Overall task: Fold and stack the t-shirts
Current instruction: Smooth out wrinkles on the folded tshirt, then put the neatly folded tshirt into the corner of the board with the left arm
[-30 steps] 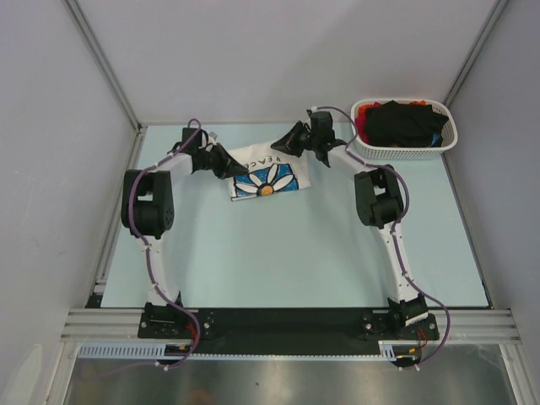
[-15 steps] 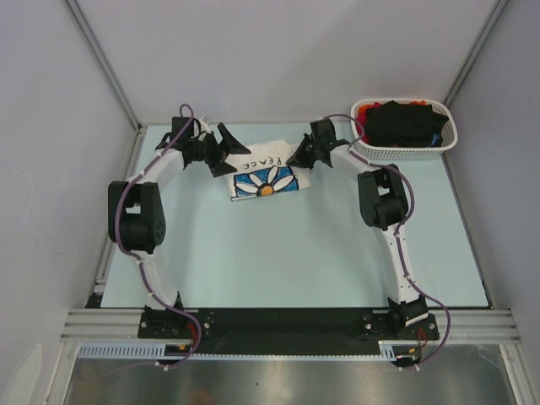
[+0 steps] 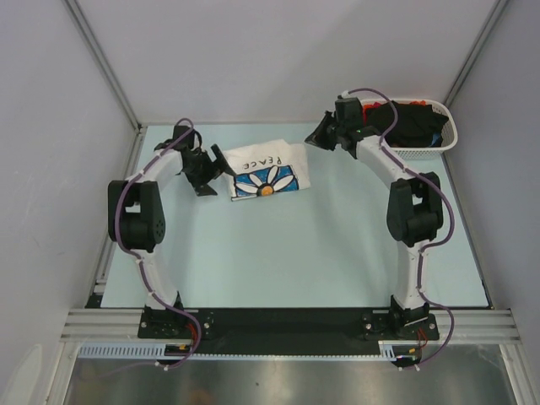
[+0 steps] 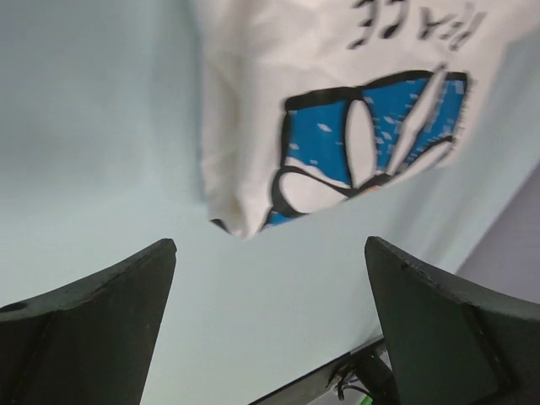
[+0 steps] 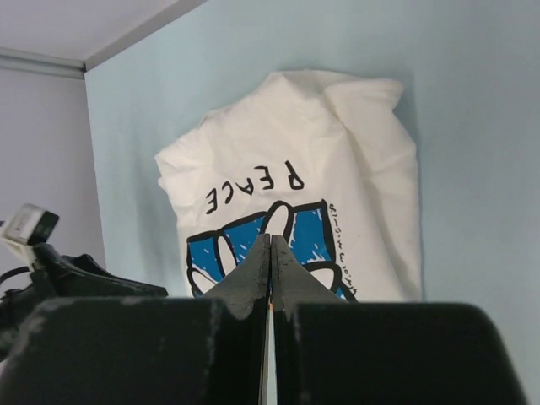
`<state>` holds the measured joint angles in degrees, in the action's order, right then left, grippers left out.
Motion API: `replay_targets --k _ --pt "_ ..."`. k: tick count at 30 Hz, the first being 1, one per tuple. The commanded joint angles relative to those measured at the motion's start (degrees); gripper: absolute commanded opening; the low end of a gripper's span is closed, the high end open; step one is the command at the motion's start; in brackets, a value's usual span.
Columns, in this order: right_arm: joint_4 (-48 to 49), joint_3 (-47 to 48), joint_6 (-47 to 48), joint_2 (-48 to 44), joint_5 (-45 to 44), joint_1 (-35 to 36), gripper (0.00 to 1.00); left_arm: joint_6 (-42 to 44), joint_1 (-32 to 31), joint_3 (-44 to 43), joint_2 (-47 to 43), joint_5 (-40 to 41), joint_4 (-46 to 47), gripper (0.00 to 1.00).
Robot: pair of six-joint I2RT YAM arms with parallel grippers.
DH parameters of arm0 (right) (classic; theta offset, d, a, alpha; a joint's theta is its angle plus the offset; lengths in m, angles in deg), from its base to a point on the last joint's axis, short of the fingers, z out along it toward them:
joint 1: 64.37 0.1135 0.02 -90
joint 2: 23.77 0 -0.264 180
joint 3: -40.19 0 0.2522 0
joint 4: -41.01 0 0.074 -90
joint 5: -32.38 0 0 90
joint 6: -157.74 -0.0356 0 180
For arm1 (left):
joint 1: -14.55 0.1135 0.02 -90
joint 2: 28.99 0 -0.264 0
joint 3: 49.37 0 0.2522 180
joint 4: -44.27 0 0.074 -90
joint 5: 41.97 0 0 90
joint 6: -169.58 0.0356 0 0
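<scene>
A white t-shirt point(image 3: 268, 171) lies folded into a compact rectangle at the far middle of the pale blue table point(image 3: 295, 253). It is print side up, showing a white daisy on a blue square with the word PEACE beside it. Neither arm touches it.

The left gripper point(image 3: 205, 169) sits just beside the shirt's left edge, its fingers spread wide and empty (the left wrist view shows only bare table between them, with the shirt's corner just ahead). The right gripper point(image 3: 325, 135) hangs off the shirt's far right corner, between the shirt and a white basket point(image 3: 422, 148). Its fingers are pressed together with nothing between them.

The basket stands in the far right corner of the table. It holds a black t-shirt point(image 3: 413, 122), with a bit of a red t-shirt point(image 3: 364, 110) showing at its left end.

The daisy shirt looks finished, so the step in hand is probably the changeover from that fold to fetching the next garment. That next move would call for the right fingers to open, reach over the basket rim and pinch the black t-shirt on top. They would then need to lift it clear and carry it to open table nearer the arms, where both grippers can spread it flat. The folded shirt should be left undisturbed as the base of the stack.
</scene>
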<state>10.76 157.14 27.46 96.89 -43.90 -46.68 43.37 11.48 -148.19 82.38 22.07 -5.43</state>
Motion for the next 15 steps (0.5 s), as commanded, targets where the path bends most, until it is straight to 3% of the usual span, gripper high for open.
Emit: replay_targets --k 1,15 --pt "1.1 -4.4 0.9 -3.8 -1.3 -1.9 0.0 2.7 0.4 -2.4 2.3 9.0 -6.5 1.0" --pt "1.0 -4.9 1.7 -6.5 0.2 -3.5 0.0 1.7 -1.8 -11.4 14.0 7.1 -7.6 1.0"
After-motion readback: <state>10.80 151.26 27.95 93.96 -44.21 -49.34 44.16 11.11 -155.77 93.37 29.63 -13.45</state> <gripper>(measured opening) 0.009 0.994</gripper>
